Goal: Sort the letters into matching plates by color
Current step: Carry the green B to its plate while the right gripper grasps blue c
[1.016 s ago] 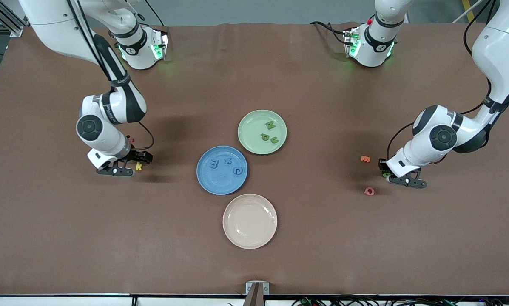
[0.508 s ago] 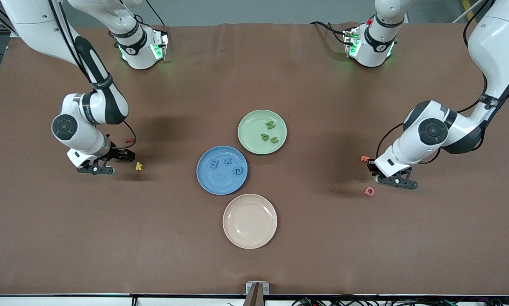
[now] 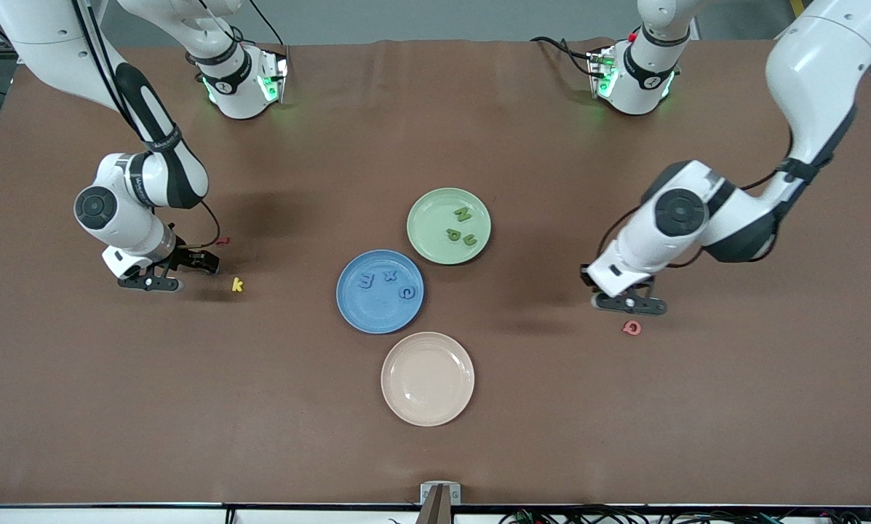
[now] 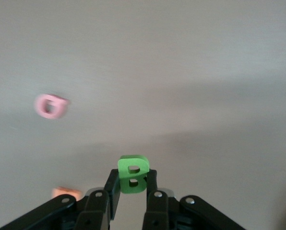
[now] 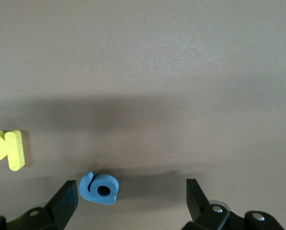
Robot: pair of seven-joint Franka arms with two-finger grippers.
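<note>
The three plates cluster mid-tabletop (image 3: 624, 437), with wide bare brown surface running out to every edge: the green plate (image 3: 424, 240) holds green letters N (image 3: 463, 214), P (image 3: 452, 233) and u (image 3: 470, 239); just off its rim and nearer the front camera, the blue plate (image 3: 355, 309) holds blue m (image 3: 366, 280), x (image 3: 389, 276) and c (image 3: 404, 292); the cream plate (image 3: 428, 407), nearest the camera, lies apart from the blue one. The left tool (image 4: 132, 194) hangs over open tabletop between the plates and the left arm's end, pinching the green B (image 4: 133, 173) upright between its fingertips (image 4: 151, 184); that grip shows only in the left wrist view, since in the front view the arm's own body covers the letter. A pink letter (image 3: 631, 327) lies on the tabletop close to that tool, and the left wrist view alone shows an orange piece (image 4: 66, 193) at the tool's edge. The right tool (image 5: 132, 199) sits low toward the right arm's end with its fingers (image 5: 65, 203) spread wide. Its wrist view reveals the blue g (image 5: 100, 188) flat on the tabletop between those fingers, nearer one of them, a letter the front view does not make out. The yellow k (image 3: 238, 284) lies just beside, and a small red piece (image 3: 223, 240) lies near the tool, both well apart from the plates
</note>
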